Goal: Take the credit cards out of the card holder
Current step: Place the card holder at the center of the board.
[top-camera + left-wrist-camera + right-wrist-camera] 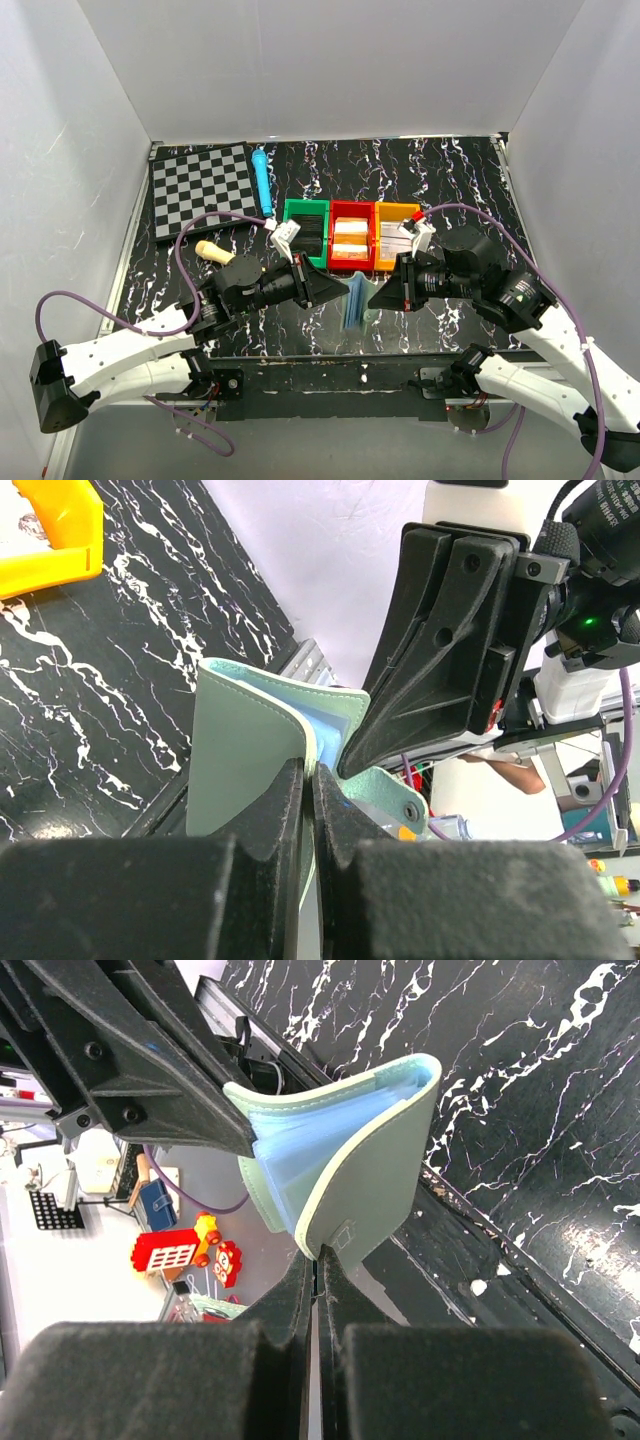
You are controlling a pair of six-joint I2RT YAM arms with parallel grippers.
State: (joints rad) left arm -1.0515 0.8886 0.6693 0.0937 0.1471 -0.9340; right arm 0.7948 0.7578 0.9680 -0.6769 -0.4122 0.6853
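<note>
The card holder (354, 300) stands on edge low in the middle of the overhead frame, below the red bin (350, 204), between the two arms. The left gripper (335, 289) pinches one flap from the left. The right gripper (374, 297) pinches the other flap from the right, leaving the holder half open with its pale blue inside showing.

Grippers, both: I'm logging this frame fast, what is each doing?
Left gripper: closed, holding one flap of the card holder.
Right gripper: closed, holding its other flap.
</note>
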